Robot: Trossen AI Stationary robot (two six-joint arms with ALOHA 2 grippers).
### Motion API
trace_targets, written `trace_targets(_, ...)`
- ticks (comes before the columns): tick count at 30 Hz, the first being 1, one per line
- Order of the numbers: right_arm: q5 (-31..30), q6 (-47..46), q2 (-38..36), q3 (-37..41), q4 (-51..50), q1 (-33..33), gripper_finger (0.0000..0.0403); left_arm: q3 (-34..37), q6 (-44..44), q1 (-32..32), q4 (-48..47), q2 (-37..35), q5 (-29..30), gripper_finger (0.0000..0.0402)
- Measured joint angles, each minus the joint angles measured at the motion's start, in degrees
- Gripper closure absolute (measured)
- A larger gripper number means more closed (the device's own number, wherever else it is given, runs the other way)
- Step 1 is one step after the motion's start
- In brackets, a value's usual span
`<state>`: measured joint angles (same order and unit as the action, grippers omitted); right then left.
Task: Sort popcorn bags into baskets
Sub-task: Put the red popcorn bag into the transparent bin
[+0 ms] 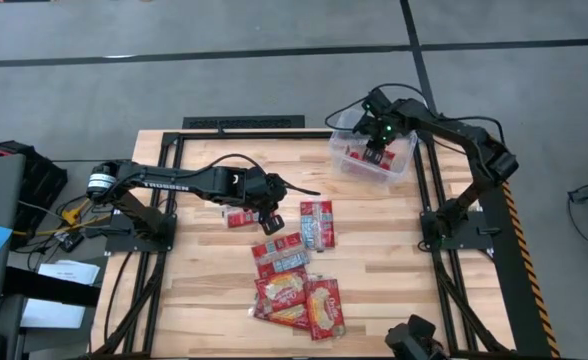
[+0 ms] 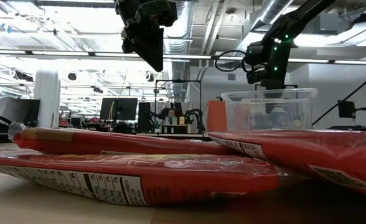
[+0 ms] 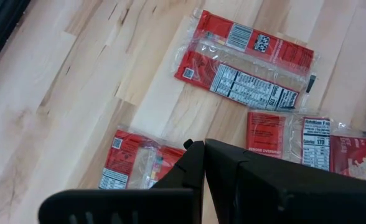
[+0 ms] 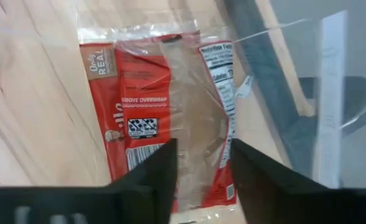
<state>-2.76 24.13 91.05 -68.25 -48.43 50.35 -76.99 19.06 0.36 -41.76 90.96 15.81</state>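
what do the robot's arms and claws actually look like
Both arms are matte black, built from slim jointed segments. The left arm carries white lettering along its long link, a silver ring near its base, and a black cable looping above it. The right arm shows green indicator lights near its claw. Each claw has two dark, flat fingers.

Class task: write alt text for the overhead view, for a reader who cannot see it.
Seen from above, the right gripper hangs open over a clear tub holding a red popcorn bag at the wooden table's far right corner. The left gripper, shut, hovers mid-table above scattered red bags.
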Motion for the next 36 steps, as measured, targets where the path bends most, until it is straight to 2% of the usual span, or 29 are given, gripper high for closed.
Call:
trace_targets(3, 0.00, -0.21, -2.12, -0.04, -0.15, 0.04, 0.0183, 0.00, -0.01, 0.00, -0.53, 0.00, 0.00, 0.0401)
trace_targets(6, 1.15, -0.99, -5.87, -2.05, -1.46, -0.62, 0.0160, 0.04, -0.02, 0.00, -1.11, -0.23, -0.47, 0.0401)
trace_targets(8, 4.15, -2.39, -8.96, -4.17, -2.19, -1.78, 0.0156, 0.07, -0.46, 0.00, -1.02, -1.16, -1.68, 0.0401)
trace_targets(11, 12.29, -8.20, -14.23, -6.52, -1.89, -4.96, 0.0155, 0.07, -0.58, 0.00, -1.12, -3.42, -2.31, 0.0401)
trace_targets(14, 15.58, -13.28, -18.99, -6.82, -1.23, -11.58, 0.0154, 0.07, 0.12, 0.00, -1.81, -6.51, -2.01, 0.0401)
trace_targets(18, 12.65, -17.04, -21.90, -5.10, -0.34, -25.12, 0.0154, 0.04, 1.63, 0.00, -2.77, -10.37, -1.02, 0.0401)
trace_targets(23, 6.25, -16.98, -19.22, -2.53, 2.07, -41.41, 0.0154, 0.04, 4.37, 0.00, -2.94, -13.34, 1.46, 0.0401)
trace_targets(26, 3.10, -13.63, -15.40, -0.97, 4.18, -47.54, 0.0154, 0.04, 5.01, -0.12, -3.04, -13.64, 1.42, 0.0401)
trace_targets(31, 1.05, -8.06, -6.29, -0.92, 5.45, -51.54, 0.0154, 0.04, 6.92, -1.29, -3.83, -13.66, 1.11, 0.0401)
trace_targets(36, 1.06, 5.26, 2.51, -0.92, 6.94, -53.31, 0.0154, 0.04, 8.45, -2.93, -6.15, -13.66, 1.18, 0.0401)
